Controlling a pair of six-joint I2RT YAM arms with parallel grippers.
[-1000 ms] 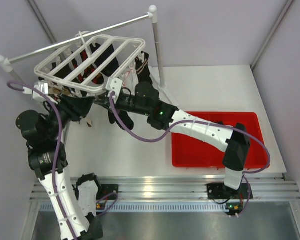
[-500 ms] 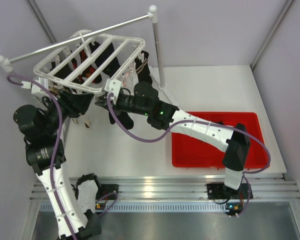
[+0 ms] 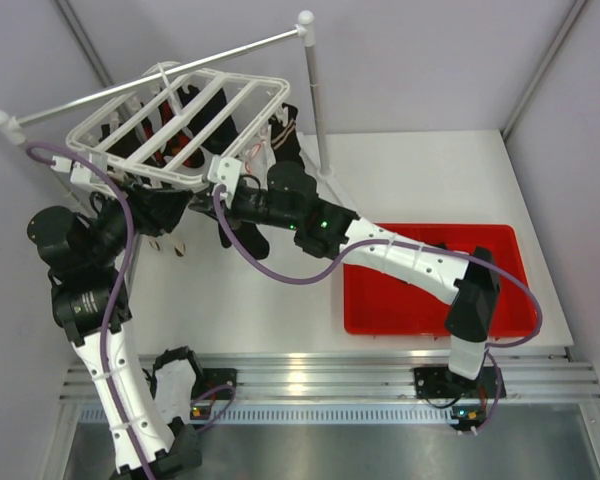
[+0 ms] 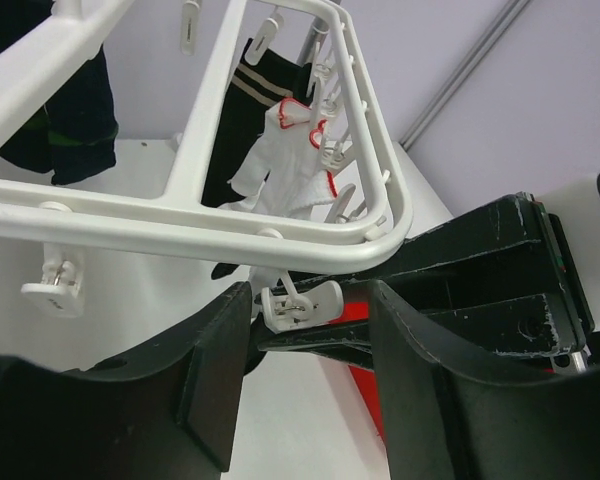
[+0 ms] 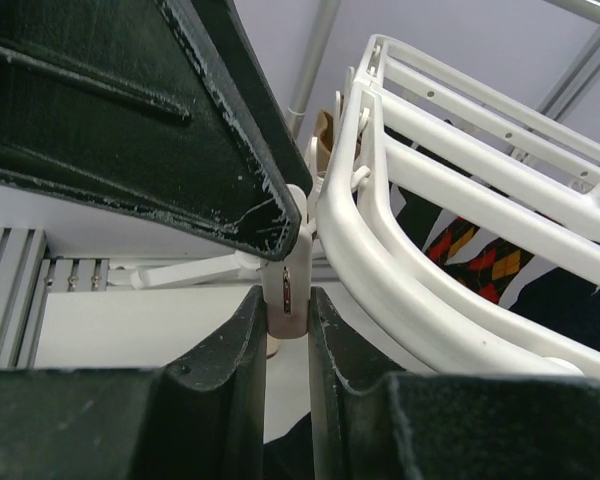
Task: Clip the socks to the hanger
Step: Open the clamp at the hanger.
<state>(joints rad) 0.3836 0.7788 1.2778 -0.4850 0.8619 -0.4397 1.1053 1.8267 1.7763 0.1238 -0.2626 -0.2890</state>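
Observation:
The white hanger [image 3: 180, 120] hangs tilted from the rail, with dark socks [image 4: 245, 110] and white ones clipped under it. My right gripper [image 5: 286, 300] is shut on a small white clip [image 5: 285, 265] at the hanger's near corner. The same clip [image 4: 302, 303] sits between the fingers of my left gripper [image 4: 308, 325], which is open and touches neither side of it. In the top view both grippers meet under the hanger's near edge, the left gripper [image 3: 168, 205] and the right gripper [image 3: 235, 195]. A black sock [image 3: 226, 236] shows just below the right gripper; I cannot tell whether it is held.
The grey rail stand [image 3: 310, 90] rises behind the hanger. A red tray [image 3: 430, 300] lies on the table at the right, under the right arm. A black patterned sock [image 5: 470, 255] hangs inside the frame. Purple cables loop round both arms.
The left arm has kept its gripper under the hanger's near edge, next to the right gripper. The hanger has shifted slightly. The right gripper keeps its hold on the clip.

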